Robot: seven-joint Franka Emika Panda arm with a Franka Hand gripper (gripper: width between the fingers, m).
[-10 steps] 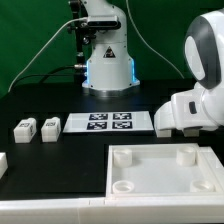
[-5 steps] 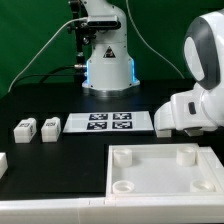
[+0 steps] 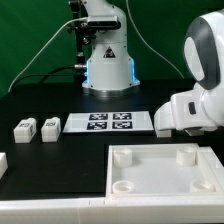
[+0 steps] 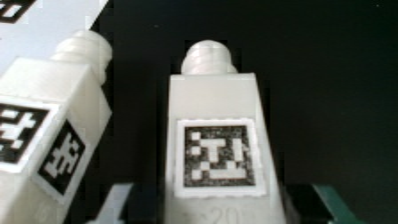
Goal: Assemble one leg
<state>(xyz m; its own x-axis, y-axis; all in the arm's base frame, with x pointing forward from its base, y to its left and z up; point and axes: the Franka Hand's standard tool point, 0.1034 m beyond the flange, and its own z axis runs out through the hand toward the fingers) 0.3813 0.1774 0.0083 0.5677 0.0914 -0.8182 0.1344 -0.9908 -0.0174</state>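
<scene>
The arm (image 3: 195, 105) is hovering by the marker board (image 3: 108, 122), at its end on the exterior view's right, and it is hiding its own fingers there. In the wrist view the fingers (image 4: 121, 205) are standing apart, one on each side of a leg (image 4: 217, 120). A dark gap is showing on both sides, but they are already squeezing it. The leg is lying flat on the tabletop (image 3: 40, 100), tag up, most likely under the arm. That is making it easy to line up. A second leg (image 4: 63, 110) is lying just beside it, so lifting probably needs care. The tray (image 3: 155, 172) is sitting in front of the marker board.
</scene>
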